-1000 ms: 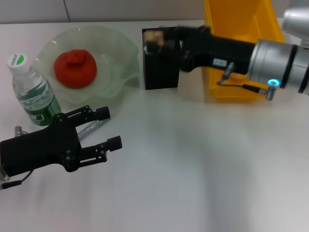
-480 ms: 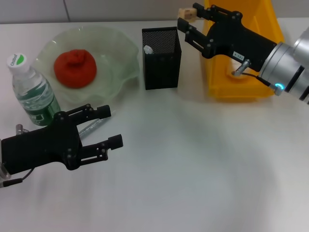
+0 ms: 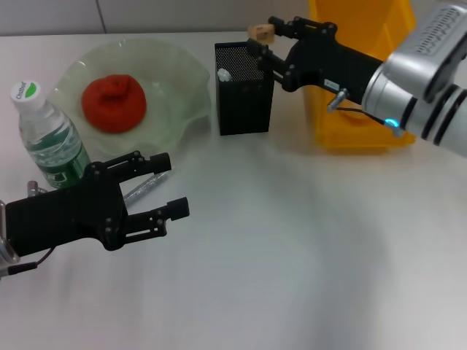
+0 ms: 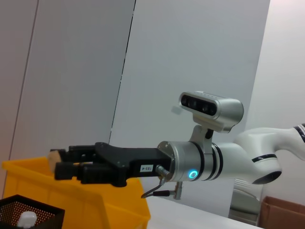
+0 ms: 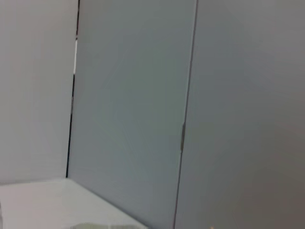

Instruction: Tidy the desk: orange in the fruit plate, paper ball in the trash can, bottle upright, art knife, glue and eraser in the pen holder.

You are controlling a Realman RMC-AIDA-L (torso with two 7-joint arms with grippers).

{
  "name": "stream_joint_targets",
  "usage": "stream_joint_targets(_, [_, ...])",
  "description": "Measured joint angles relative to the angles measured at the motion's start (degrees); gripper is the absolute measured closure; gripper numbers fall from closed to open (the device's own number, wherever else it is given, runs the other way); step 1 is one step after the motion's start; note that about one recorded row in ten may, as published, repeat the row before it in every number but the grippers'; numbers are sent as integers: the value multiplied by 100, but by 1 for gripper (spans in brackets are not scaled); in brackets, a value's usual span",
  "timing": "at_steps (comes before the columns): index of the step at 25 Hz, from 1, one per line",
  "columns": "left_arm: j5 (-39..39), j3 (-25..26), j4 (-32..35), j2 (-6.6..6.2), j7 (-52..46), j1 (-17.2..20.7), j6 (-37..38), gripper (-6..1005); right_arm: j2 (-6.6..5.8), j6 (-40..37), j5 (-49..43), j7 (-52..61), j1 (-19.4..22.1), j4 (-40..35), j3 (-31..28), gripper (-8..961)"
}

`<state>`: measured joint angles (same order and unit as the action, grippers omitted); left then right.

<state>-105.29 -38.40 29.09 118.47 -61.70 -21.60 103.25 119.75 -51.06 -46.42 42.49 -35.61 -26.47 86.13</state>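
The step in hand looks like the eraser's delivery: the right pincer [image 3: 264,38] is clamped on the eraser [image 3: 260,32], a small tan block pinched at its fingertips, and holds it in the air just over the far right rim of the pen holder [image 3: 244,91], with the arm reaching in across the front of the trash can [image 3: 365,87]. In the left wrist view the same pincer [image 4: 59,163] shows side-on, the eraser [image 4: 54,156] at its tip, above the mesh cup [image 4: 28,215]. A white-tipped thing already stands inside the holder. The next move, as I judge it, calls for a small shift toward the centre of the square opening, a slight drop, and then a release, since the block is not yet squarely over the mouth and could strike the rim and bounce onto the tabletop [image 3: 306,248]. Room is tight there: the holder stands between the fruit plate [image 3: 182,109] and the yellow bin, so the fingers should come straight down and lift straight up. The orange [image 3: 113,103] lies in the plate and the bottle [image 3: 47,138] stands upright beside it. The left pincer [image 3: 164,186] hovers low over the near left tabletop with fingers apart and empty; a slim silvery tool [image 3: 142,188] lies just under it, with wide open surface in front.
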Motion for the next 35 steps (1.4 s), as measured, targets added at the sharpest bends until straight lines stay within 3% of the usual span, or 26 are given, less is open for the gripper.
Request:
stream_joint_targets(14, [0, 0, 0, 0, 0, -46, -115, 221, 14, 543, 18, 85, -154, 32, 254, 491])
stream_joint_targets(26, [0, 0, 10, 0, 0, -62, -114, 220, 14, 1031, 5, 809, -329, 3, 361, 492])
stream_joint_targets(31, [0, 0, 15, 1, 0, -64, -115, 220, 13, 995, -7, 785, -298, -60, 471, 385])
stream_joint_targets(35, [1, 0, 13, 1, 0, -64, -117, 220, 13, 993, -11, 784, -297, -67, 474, 385])
